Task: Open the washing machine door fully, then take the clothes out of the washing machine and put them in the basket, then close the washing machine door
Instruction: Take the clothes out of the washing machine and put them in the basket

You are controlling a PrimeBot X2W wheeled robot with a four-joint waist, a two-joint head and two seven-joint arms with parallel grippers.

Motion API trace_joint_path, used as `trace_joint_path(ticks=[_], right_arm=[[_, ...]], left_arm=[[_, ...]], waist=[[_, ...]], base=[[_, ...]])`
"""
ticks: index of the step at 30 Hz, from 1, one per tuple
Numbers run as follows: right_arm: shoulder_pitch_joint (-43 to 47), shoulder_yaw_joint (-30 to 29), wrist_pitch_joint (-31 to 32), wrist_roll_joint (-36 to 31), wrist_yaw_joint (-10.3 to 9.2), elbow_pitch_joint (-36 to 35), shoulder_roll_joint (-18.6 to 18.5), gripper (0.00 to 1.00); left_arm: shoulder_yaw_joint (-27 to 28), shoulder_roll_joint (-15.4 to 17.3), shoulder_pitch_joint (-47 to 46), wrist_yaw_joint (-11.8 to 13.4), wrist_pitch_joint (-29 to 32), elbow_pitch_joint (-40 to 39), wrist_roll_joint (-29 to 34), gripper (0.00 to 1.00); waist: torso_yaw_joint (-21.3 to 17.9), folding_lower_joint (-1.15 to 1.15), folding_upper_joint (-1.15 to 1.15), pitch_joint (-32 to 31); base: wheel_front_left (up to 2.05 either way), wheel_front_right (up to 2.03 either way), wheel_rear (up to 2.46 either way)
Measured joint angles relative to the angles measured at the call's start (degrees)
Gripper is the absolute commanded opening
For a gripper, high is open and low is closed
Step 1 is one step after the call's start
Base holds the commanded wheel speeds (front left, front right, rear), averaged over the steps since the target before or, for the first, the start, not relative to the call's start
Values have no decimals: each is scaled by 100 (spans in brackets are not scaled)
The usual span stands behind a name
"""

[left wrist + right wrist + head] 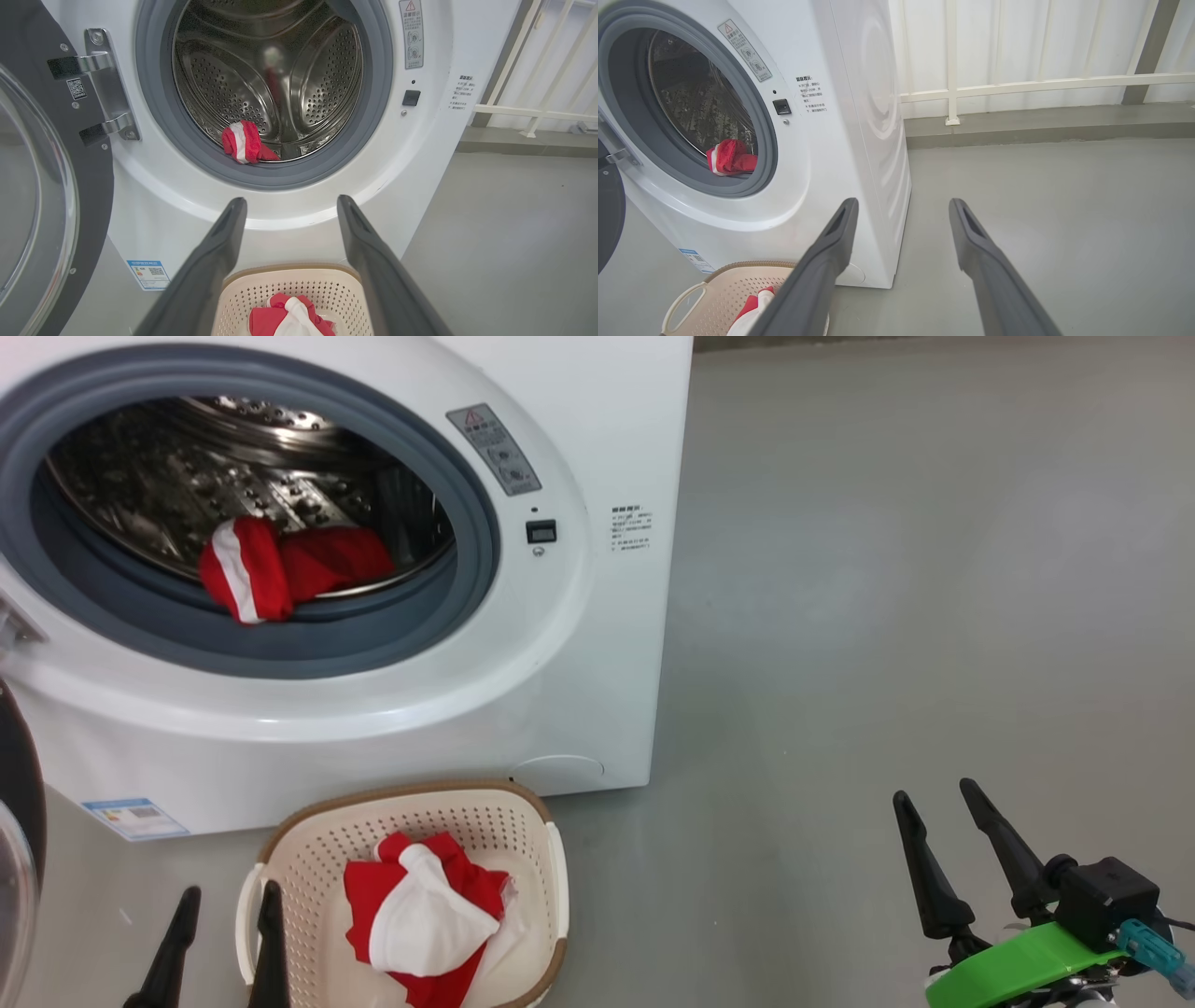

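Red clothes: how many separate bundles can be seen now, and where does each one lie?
2. One bundle lies at the front of the drum of the washing machine; the other bundle lies in the basket. Either may hide more pieces.

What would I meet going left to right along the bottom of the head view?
Edge of the open washing machine door → left tool, open → basket holding red and white clothes → right tool, open.

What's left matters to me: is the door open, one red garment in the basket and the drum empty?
No: the drum is not empty; the left wrist view shows a red garment in it. The door is open, the basket holds one.
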Motion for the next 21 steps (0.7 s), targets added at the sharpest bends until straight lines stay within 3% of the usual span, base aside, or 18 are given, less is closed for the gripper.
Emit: trace_joint_path(ticks=[11, 21], right_arm=[[-390, -4, 0, -1, 0, -107, 57, 100], [-849, 41, 0, -1, 0, -158, 208, 100]], left_arm=[[-201, 66, -1570, 62, 0, 1192, 524, 100], [-532, 483, -3683, 369, 259, 2596, 1098, 100]], waist=[[-12, 0, 0, 521], [-93, 0, 0, 1150]], base=[[0, 0, 0], [0, 0, 0]])
